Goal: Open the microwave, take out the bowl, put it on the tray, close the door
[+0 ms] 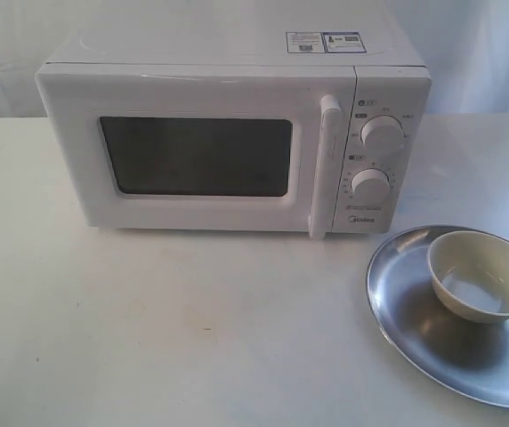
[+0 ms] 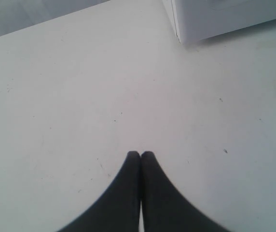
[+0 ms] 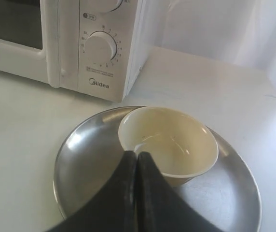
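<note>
The white microwave (image 1: 228, 53) stands at the back of the table, its door (image 1: 192, 213) shut and its white bar handle (image 1: 324, 165) upright beside two dials. The cream-white bowl (image 1: 481, 274) sits upright on the silver tray (image 1: 406, 294) at the front right. Neither gripper shows in the exterior view. In the right wrist view my right gripper (image 3: 137, 153) is shut and empty, held above the near rim of the bowl (image 3: 172, 140) and the tray (image 3: 89, 164). My left gripper (image 2: 140, 153) is shut and empty above bare table, with a corner of the microwave (image 2: 225, 14) beyond it.
A white tabletop (image 1: 148, 329) spreads out in front of the microwave and to its left. The tray overhangs the exterior view's right edge. Pale curtains (image 1: 486, 53) hang behind the table.
</note>
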Controlling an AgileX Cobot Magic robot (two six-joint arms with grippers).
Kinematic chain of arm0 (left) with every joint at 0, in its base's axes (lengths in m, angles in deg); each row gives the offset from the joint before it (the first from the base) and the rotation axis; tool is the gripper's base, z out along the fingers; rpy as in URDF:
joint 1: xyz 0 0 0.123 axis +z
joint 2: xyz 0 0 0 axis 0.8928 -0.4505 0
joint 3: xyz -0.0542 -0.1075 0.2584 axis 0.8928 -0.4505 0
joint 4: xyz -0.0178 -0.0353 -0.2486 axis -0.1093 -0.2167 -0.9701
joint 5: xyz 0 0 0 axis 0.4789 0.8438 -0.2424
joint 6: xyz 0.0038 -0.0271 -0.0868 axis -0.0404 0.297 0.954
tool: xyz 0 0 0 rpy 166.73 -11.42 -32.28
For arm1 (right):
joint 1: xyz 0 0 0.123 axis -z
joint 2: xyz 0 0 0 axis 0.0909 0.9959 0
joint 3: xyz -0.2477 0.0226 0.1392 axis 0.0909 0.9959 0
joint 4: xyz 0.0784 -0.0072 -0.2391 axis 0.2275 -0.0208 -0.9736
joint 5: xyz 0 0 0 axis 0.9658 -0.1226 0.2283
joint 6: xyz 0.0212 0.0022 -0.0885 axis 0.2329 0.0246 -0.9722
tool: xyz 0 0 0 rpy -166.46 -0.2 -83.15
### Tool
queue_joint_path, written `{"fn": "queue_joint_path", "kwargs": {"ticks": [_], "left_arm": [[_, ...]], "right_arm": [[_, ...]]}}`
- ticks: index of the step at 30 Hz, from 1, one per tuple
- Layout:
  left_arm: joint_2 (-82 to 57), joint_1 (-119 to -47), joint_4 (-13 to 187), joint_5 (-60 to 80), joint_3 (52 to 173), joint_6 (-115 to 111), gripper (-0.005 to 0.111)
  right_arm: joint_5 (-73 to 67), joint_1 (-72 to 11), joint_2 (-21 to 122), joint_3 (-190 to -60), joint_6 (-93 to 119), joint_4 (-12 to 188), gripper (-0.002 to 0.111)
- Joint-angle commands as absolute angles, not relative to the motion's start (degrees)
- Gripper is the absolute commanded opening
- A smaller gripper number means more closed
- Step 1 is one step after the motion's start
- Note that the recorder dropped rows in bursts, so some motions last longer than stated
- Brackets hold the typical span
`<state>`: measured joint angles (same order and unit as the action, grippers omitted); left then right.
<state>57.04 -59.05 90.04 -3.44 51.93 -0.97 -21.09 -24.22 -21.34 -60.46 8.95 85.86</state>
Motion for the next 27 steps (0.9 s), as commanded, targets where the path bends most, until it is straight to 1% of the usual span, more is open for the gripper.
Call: {"fn": "queue_joint_path", "kwargs": {"ticks": [1, 6, 17, 27], "left_arm": [[57.2, -59.3, 89.8, -3.5, 51.8, -0.9, 0.0], [57.2, -59.3, 89.8, -3.5, 51.8, -0.9, 0.0], [57.2, -59.3, 89.8, -3.5, 51.8, -0.9, 0.0], [57.2, -59.3, 89.8, -3.5, 51.8, -0.9, 0.0]], "right_arm": [[-20.8, -23.9, -21.4, -60.3, 9.5, 85.3, 0.0], [-20.8, -23.9, -21.4, -60.3, 14.5, 85.3, 0.0], [-21.0, -21.2, -21.4, -60.3, 14.6, 85.3, 0.0], [-21.0, -21.1, -21.4, -60.3, 14.3, 85.3, 0.0]]}}
